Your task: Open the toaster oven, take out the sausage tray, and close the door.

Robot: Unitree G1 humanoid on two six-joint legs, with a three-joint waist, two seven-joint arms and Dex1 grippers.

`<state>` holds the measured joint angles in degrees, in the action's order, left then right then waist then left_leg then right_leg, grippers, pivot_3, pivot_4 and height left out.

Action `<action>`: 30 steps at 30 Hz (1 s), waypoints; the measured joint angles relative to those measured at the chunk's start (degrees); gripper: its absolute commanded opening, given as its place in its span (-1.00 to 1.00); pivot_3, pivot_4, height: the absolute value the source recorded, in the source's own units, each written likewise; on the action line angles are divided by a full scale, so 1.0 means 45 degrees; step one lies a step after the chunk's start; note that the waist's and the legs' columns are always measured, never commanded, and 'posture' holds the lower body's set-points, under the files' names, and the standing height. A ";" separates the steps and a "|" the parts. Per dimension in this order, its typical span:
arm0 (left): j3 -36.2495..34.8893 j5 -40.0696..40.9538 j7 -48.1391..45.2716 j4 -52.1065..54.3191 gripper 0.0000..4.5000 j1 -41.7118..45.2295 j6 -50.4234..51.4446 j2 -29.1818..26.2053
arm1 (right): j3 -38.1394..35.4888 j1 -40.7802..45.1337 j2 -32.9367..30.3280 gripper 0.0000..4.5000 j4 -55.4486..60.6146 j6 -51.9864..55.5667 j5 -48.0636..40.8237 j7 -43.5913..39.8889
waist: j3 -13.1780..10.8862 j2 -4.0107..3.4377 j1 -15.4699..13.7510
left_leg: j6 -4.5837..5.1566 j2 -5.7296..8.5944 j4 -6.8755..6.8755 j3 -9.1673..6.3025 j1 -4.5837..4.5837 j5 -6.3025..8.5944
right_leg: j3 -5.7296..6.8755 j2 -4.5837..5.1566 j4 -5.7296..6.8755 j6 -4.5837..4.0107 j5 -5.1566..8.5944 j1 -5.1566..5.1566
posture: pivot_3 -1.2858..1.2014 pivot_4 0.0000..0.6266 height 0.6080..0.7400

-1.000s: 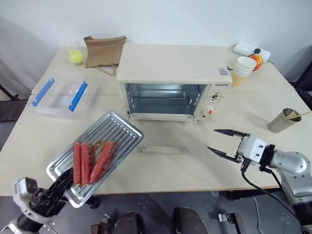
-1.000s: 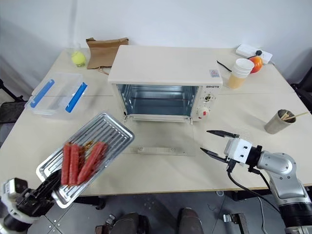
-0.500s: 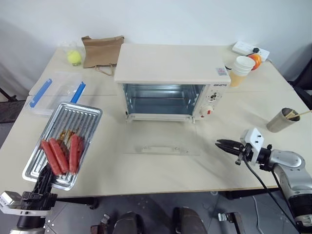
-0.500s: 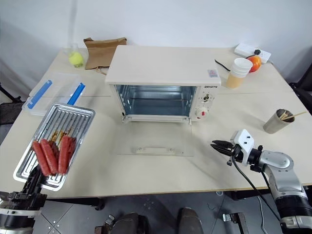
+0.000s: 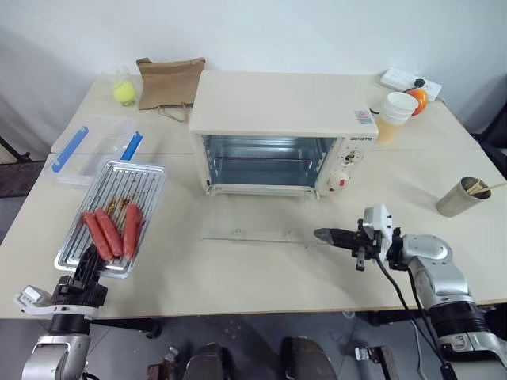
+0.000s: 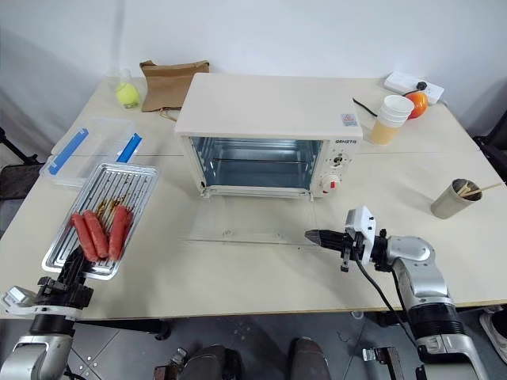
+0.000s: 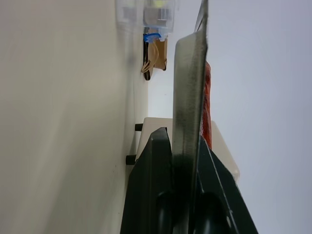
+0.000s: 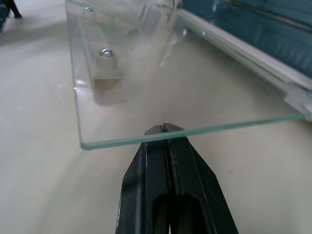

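L end effector (image 5: 85,276) grips sausage tray (image 5: 136,180), door (image 5: 261,222) open.

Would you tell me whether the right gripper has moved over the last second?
Yes. The right gripper, now shut, has moved left, towards the door's right edge.

Head views: bright, even, diffuse light, sharp across the desk (image 5: 444,158), shadows faint. Soft sheen on the sausage tray (image 5: 111,218) ridges; toaster oven (image 5: 281,134) cavity reads blue-grey with mild reflections. Left wrist view: near metal edge and gripper fingers (image 7: 156,195) blurred, background washed pale. Right wrist view: glass door (image 8: 161,73) edge crisp and green, far part soft, hazy reflections.
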<state>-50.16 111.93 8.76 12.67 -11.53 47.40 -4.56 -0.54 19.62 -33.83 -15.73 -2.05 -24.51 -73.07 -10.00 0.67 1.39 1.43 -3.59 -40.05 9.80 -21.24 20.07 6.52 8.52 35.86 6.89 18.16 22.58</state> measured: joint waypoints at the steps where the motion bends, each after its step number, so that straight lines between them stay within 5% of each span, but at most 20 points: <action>1: -0.0003 0.0000 0.0022 0.0000 -1.00 0.0028 0.0002 0.0004 | -0.0076 -0.0020 0.0000 -0.99 0.0149 0.0075 -0.0125 -0.0002 | 0.0000 0.0000 0.0001 | 0.0000 0.0000 0.0000 -0.0001 0.0000 0.0000 | 0.0002 0.0000 0.0001 0.0000 0.0000 0.0000 | 0.03 -0.52 1.00; 25: 0.0060 -0.0001 -0.0624 0.0019 -1.00 -0.0292 0.1149 -0.0309 | -0.1652 0.2330 0.0708 -0.99 0.1903 0.3534 -0.2338 0.2047 | -0.0002 -0.0002 -0.0005 | 0.0000 0.0004 0.0026 -0.0012 -0.0031 0.0018 | -0.0016 0.0005 -0.0034 -0.0006 0.0003 0.0021 | 0.03 -0.52 1.00; 30: 0.0246 -0.0001 -0.1505 0.0017 -1.00 -0.0685 0.1964 -0.0902 | -0.1666 0.1199 -0.0078 -0.44 0.2673 0.4257 -0.2545 0.1388 | -0.0002 -0.0003 0.0015 | 0.0014 0.0003 0.0027 -0.0002 -0.0053 0.0048 | 0.0001 -0.0001 -0.0053 -0.0006 0.0003 0.0038 | 0.03 -0.52 1.00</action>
<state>-49.05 111.93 1.99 12.75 -14.61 56.24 -8.62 -8.04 25.01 -34.18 -3.70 17.11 -35.96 -66.82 -10.01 0.66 1.46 1.50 -3.58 -39.93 9.79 -21.48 20.29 6.52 8.51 35.62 6.86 18.17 22.75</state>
